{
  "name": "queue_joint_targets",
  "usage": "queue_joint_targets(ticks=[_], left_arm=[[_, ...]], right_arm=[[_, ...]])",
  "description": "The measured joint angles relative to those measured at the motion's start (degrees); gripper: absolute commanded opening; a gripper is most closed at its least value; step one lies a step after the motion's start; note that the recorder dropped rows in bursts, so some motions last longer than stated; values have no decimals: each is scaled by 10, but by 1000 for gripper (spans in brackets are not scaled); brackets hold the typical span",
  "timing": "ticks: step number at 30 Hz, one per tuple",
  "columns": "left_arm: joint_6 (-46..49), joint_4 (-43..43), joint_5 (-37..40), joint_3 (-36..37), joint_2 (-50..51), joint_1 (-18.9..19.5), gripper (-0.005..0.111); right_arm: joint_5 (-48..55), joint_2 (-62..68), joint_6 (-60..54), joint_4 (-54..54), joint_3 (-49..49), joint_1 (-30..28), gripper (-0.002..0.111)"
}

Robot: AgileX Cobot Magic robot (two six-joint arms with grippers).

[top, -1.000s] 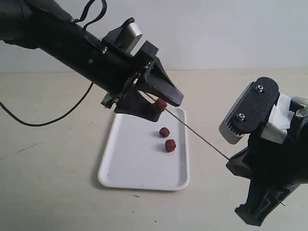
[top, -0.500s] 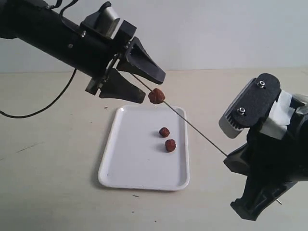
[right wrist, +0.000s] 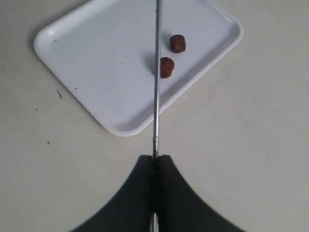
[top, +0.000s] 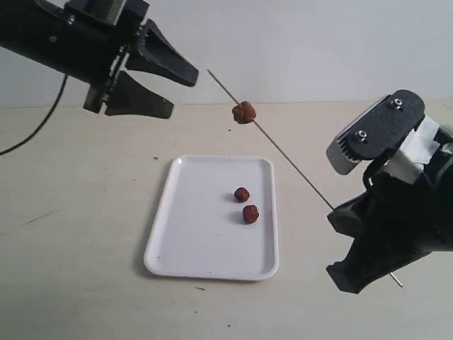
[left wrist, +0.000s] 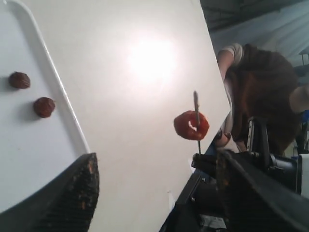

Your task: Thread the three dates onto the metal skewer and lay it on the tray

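Plain pale wall (top: 318,42) behind, beige bench (top: 78,269) below. Left arm comes in from upper left, raised well above the bench, black cable (top: 32,134) hanging off it. left tool (top: 184,93) spread wide, nothing in it, aimed right and slightly down toward the tip of the metal skewer (top: 290,161), clear gap between them. White tray (top: 159,241) lies flat on the bench mid-scene. Inside it are two loose fruits, far date (top: 242,194) and near date (top: 250,213), just beside each other, right of tray centre, clear of the rim. metal skewer runs diagonally in the air, tip up-left, tail down-right, crossing above the tray's far right corner in the exterior view. threaded date (top: 244,112) sits on it near the tip, short bare length beyond. Right arm sits low at the right edge, right tool (right wrist: 154,163) pinched tight on the skewer's tail end, rod coming straight out of the closed jaws; a short stub sticks out behind the tool in the exterior view
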Motion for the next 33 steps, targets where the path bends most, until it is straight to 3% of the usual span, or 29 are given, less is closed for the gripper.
queue_joint_targets(ticks=[5, 16, 23, 27, 29, 33], left_arm=[[7, -5, -1, 0, -35, 45, 63], [12, 10, 0, 0, -55, 51, 63], [13, -45, 0, 0, -55, 51, 63], [-9, -25, 0, 0, -55, 49, 63], [-23, 34, -1, 0, -49, 34, 63], [30, 126, -1, 0, -12, -43, 62]], right_arm=[[-45, -3, 56, -25, 0, 0, 0], [-134, -83, 70, -21, 0, 0, 0], [-9, -106, 23, -8, -1, 0, 0], [33, -125, -16, 30, -1, 0, 0], [42, -141, 31, 7, -1, 0, 0], [110, -159, 84, -56, -1, 0, 0]])
